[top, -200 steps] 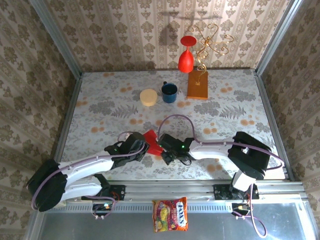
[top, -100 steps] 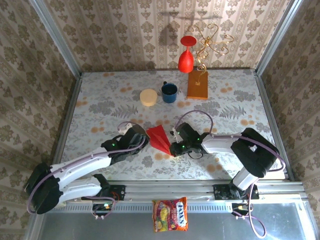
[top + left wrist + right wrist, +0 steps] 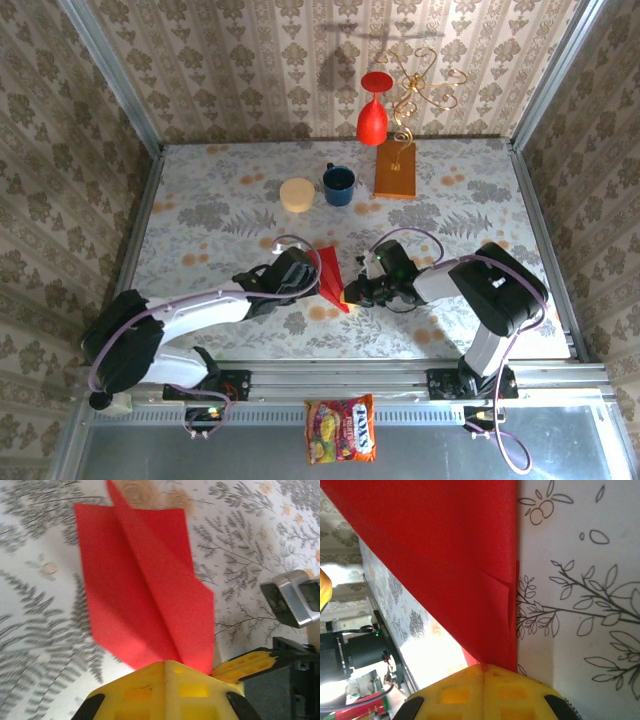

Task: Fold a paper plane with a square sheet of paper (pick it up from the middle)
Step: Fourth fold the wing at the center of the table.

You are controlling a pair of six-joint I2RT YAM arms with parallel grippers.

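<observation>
You have the paper plane (image 3: 328, 272) already creased to a point, held by the right arm over the near middle of the surface (image 3: 470, 190). Your left end effector (image 3: 165, 666) is closed and empty above it, and the right end effector (image 3: 482, 669) is pinched onto an edge. The final wing folds look undone. The floral surface carries a blue mug (image 3: 338, 185) and an orange-brown block (image 3: 396, 170); damask wallpaper (image 3: 250, 60) walls it in.

Both arms stretched low, converging at lower centre of top view — left gripper (image 3: 316, 283) and right gripper (image 3: 349, 294) facing, right jaws pinched tight on paper plane (image 3: 328, 272).
</observation>
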